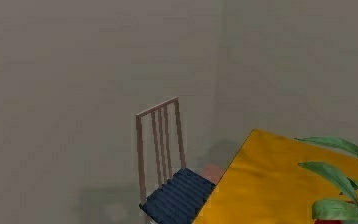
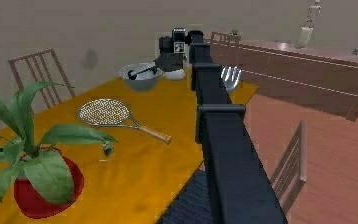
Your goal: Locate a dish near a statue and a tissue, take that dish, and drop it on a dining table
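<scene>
One grey round bowl point(image 2: 139, 75) at far end of yellow wooden dining table point(image 2: 152, 165), near gripper point(image 2: 167, 66); arm extended over tabletop, presumably for drop. We cannot tell whether gripper holds anything.

Grey round dish point(image 2: 139, 75) upright on yellow dining table point(image 2: 147, 165), near far edge.

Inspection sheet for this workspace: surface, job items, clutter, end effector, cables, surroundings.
Surface: yellow table, several things on it.
Job's things: grey bowl on the table, by the end effector.
Clutter: racket, potted plant, clear glassy object.
End effector: at the arm's far end; cannot tell whether it holds anything.
Cables: nothing seen.
Surroundings: chair with blue seat, long sideboard bearing a pale figure.
</scene>
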